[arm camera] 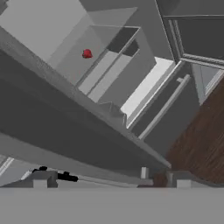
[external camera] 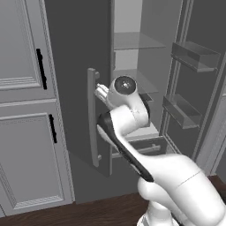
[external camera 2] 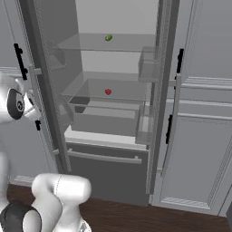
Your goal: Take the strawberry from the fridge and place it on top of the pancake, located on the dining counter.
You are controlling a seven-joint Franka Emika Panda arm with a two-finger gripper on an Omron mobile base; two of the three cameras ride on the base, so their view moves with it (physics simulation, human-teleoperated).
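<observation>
Both fridge (external camera 2: 108,136) doors stand wide; end effector (arm camera: 109,181) spread by the left door's edge, strawberry (external camera 2: 108,92) well apart.

The fridge (external camera 2: 113,149) stood open, both doors swung wide, its light grey inside and glass shelves showing above a shut bottom drawer. The strawberry (external camera 2: 108,92), tiny, red and roundish, lay on the middle glass shelf, well ahead of the gripper and apart from it.

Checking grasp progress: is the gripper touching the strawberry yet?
Apart. In the right base view the strawberry sits alone on a glass fridge shelf with nothing near it; the hand view shows it far beyond the door edge.
</observation>
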